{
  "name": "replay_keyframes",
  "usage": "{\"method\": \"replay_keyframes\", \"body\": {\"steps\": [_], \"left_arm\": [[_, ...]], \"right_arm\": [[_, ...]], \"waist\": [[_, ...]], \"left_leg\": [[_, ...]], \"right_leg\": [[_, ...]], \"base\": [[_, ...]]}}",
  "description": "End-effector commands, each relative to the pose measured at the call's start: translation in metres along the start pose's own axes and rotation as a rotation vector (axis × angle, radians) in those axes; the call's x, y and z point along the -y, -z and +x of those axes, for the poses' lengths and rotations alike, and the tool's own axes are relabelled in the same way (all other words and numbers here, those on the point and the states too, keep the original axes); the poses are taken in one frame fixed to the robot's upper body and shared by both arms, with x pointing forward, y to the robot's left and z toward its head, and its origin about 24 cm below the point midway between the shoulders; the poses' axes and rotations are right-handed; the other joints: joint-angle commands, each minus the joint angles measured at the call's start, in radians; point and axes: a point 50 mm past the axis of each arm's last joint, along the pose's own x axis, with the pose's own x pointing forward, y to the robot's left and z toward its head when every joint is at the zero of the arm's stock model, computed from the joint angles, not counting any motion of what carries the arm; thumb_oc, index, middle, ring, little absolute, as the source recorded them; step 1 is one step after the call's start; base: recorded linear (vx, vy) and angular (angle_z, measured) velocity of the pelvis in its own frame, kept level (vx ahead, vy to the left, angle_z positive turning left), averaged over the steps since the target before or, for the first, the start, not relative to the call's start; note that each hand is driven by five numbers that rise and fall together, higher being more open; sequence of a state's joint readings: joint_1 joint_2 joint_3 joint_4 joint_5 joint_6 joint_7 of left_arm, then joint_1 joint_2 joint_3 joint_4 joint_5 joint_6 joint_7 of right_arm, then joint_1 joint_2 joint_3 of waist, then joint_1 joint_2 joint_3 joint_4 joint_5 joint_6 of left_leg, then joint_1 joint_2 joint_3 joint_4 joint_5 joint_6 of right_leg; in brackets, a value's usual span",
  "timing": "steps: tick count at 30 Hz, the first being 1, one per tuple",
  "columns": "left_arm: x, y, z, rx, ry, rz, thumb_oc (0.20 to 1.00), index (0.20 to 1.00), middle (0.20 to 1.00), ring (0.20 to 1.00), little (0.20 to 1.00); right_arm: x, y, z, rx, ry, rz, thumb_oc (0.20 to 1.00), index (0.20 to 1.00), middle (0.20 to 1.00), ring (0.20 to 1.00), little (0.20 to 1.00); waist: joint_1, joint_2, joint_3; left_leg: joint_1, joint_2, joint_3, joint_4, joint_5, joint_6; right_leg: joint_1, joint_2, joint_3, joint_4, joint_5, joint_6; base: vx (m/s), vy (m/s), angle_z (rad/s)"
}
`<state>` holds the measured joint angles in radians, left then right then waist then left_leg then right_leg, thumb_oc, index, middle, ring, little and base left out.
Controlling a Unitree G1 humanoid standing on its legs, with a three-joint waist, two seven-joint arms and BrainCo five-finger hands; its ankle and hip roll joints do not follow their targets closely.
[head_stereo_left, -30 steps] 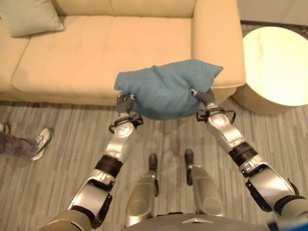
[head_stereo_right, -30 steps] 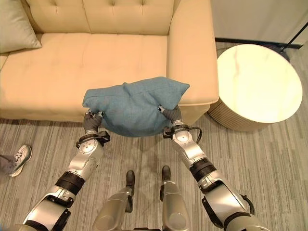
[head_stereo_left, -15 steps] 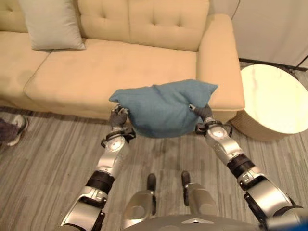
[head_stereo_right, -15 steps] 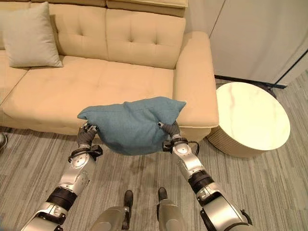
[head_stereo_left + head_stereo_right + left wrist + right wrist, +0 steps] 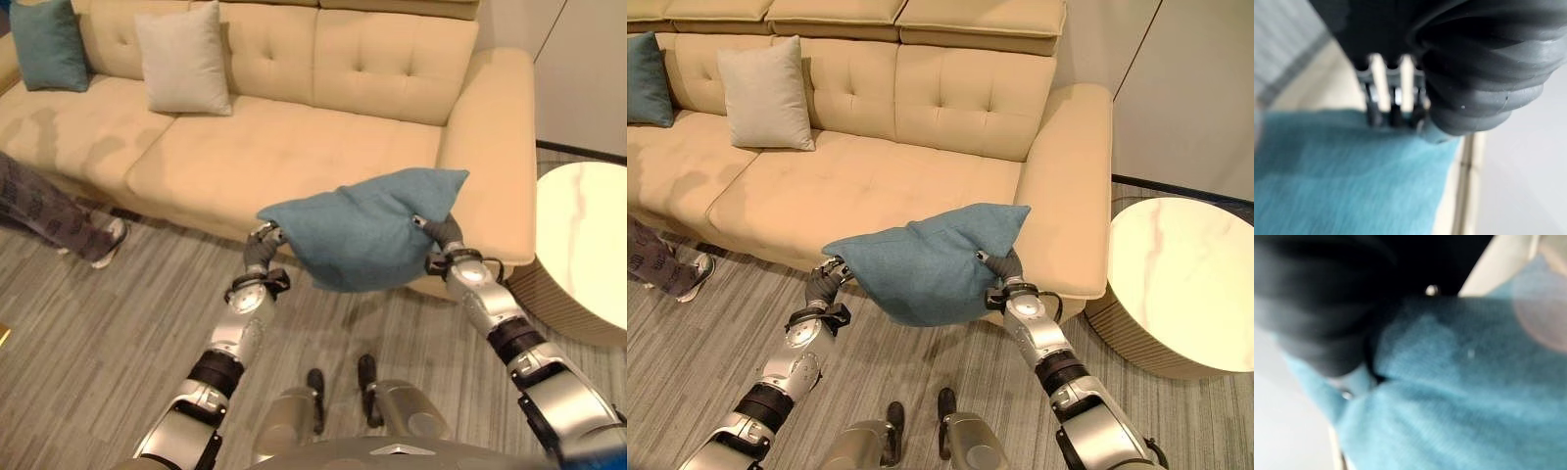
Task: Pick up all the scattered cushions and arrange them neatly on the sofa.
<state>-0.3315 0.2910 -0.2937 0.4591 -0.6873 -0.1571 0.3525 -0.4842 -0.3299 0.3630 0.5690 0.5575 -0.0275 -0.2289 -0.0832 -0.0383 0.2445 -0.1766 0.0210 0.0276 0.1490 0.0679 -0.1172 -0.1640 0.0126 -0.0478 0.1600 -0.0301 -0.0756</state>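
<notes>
A teal-blue cushion (image 5: 367, 230) hangs in the air in front of the beige sofa (image 5: 294, 147), level with the seat's front edge near the right armrest. My left hand (image 5: 261, 248) grips its left corner and my right hand (image 5: 443, 235) pinches its right side. The left wrist view has the dark-tipped fingers (image 5: 1393, 105) set against the blue cloth (image 5: 1352, 176). In the right wrist view the cloth (image 5: 1459, 396) bunches up against my right hand (image 5: 1317, 308). A grey cushion (image 5: 183, 59) and a second teal cushion (image 5: 47, 44) lean upright on the sofa's backrest at the left.
A round pale-topped side table (image 5: 588, 245) stands right of the sofa's armrest (image 5: 495, 147). A person's leg and shoe (image 5: 59, 211) are on the striped floor at the left, close to the sofa front. The right half of the seat is bare.
The camera has tilted up and shifted, bringing in the backrest and both upright cushions. The blue cushion stays held between both hands, now a little higher against the sofa front.
</notes>
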Motion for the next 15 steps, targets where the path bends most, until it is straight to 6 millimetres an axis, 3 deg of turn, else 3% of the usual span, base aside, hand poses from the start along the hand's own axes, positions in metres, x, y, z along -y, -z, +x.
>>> {"method": "replay_keyframes", "body": {"steps": [1,4,8,13,15], "left_arm": [[0.015,-0.038,0.012,0.163,0.081,-0.008,0.200,0.200,0.200,0.200,0.200],[0.014,-0.038,0.011,0.170,0.072,-0.011,0.200,0.200,0.200,0.200,0.200],[0.010,-0.036,0.006,0.168,0.071,-0.009,0.200,0.200,0.200,0.200,0.200],[0.014,-0.047,0.003,0.213,0.100,-0.007,0.200,0.200,0.200,0.200,0.200],[0.012,-0.055,0.003,0.242,0.101,0.010,0.200,0.200,0.200,0.200,0.200]], "right_arm": [[-0.047,-0.067,0.008,0.277,-0.169,0.079,0.200,0.200,0.200,0.200,0.200],[-0.048,-0.062,0.008,0.263,-0.159,0.064,0.200,0.200,0.200,0.200,0.200],[-0.050,-0.053,0.006,0.235,-0.170,0.049,0.200,0.200,0.200,0.200,0.200],[-0.059,-0.055,0.005,0.233,-0.194,0.052,0.200,0.200,0.200,0.200,0.200],[-0.064,-0.061,0.006,0.247,-0.211,0.059,0.200,0.200,0.200,0.200,0.200]], "waist": [[-0.009,-0.005,-0.039],[0.006,0.004,-0.031],[0.015,0.010,-0.040],[0.062,-0.019,-0.053],[0.075,-0.030,-0.055]], "left_leg": [[-0.016,0.021,0.000,-0.109,0.055,0.014],[-0.050,0.026,-0.024,-0.135,0.080,-0.002],[-0.018,0.032,-0.016,-0.113,0.061,0.007],[-0.017,-0.001,0.009,-0.032,-0.024,0.055],[-0.007,-0.019,0.036,-0.014,-0.059,0.085]], "right_leg": [[0.103,0.008,0.108,-0.042,0.010,0.130],[0.140,0.005,0.145,-0.034,-0.012,0.131],[0.168,-0.005,0.175,-0.041,-0.028,0.141],[0.196,-0.082,0.231,-0.064,-0.013,0.199],[0.155,-0.110,0.262,0.010,0.055,0.248]], "base": [[0.09,0.044,0.23],[0.21,0.132,-0.04],[0.16,0.141,-0.69],[0.16,0.227,-0.51],[0.12,0.265,-0.63]]}}
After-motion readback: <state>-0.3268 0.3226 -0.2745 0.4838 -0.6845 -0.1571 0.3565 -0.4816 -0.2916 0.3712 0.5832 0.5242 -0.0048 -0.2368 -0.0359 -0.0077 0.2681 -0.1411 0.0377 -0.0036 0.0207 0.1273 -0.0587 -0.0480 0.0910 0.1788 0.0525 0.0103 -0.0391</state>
